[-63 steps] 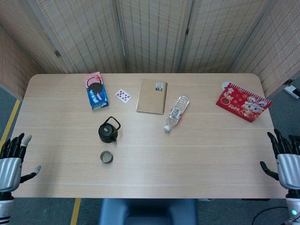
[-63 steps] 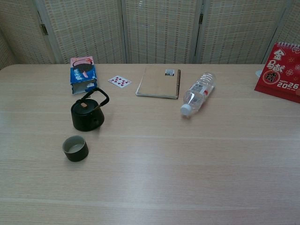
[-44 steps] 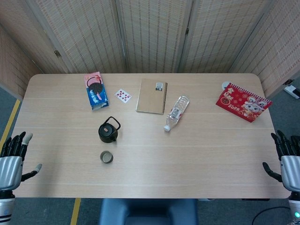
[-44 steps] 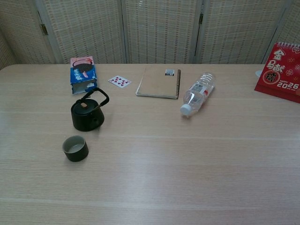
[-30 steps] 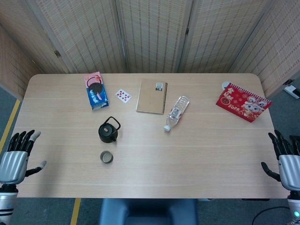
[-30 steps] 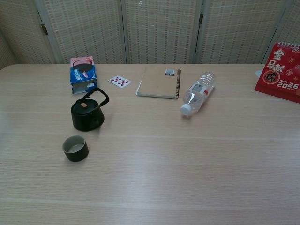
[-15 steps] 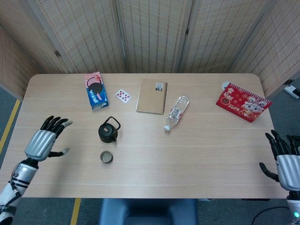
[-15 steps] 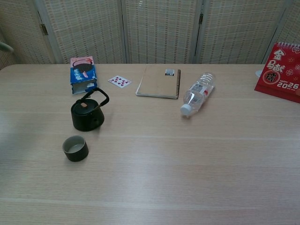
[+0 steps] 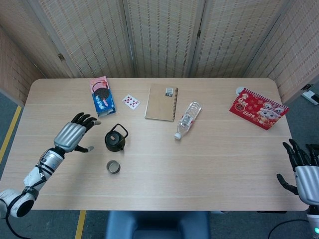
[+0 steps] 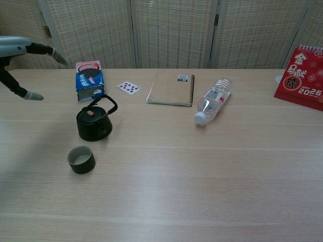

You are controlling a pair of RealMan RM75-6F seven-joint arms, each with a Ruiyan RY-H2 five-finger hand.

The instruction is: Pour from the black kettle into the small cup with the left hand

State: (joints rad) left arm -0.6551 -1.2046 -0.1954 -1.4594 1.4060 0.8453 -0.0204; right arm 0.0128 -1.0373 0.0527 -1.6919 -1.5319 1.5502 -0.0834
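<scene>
Since the frame half a second earlier, the left robot hand point(image 9: 74, 134) has been advanced over the worktop point(image 9: 214, 164) toward the black kettle point(image 9: 114, 139); nothing on the worktop has been displaced. The left robot hand is held above the surface with fingers spread and nothing gripped, at 9 o'clock of the kettle and apart from it. The right robot hand point(image 9: 302, 172) is positioned off the worktop's right edge, fingers spread, nothing held.

One black kettle is present: round-bodied, matte dark, with an arched handle raised upright. One small cup point(image 9: 113, 167) is present: cylindrical, dark outside, pale inside, standing upright at 6 o'clock of the kettle, near but not touching.

Other items, one of each: a pink-and-blue snack packet point(image 9: 101, 97) at 11 o'clock of the kettle; a playing card point(image 9: 130, 101) with red pips at 1 o'clock; a brown spiral-bound notebook point(image 9: 161, 101); a clear plastic bottle point(image 9: 187, 120) lying on its side with a white cap; a red desk calendar point(image 9: 258, 108) at the far right. The worktop is of light wood grain with rounded corners. Woven screens point(image 9: 159, 35) stand behind. No item lies between the left robot hand and the kettle.
</scene>
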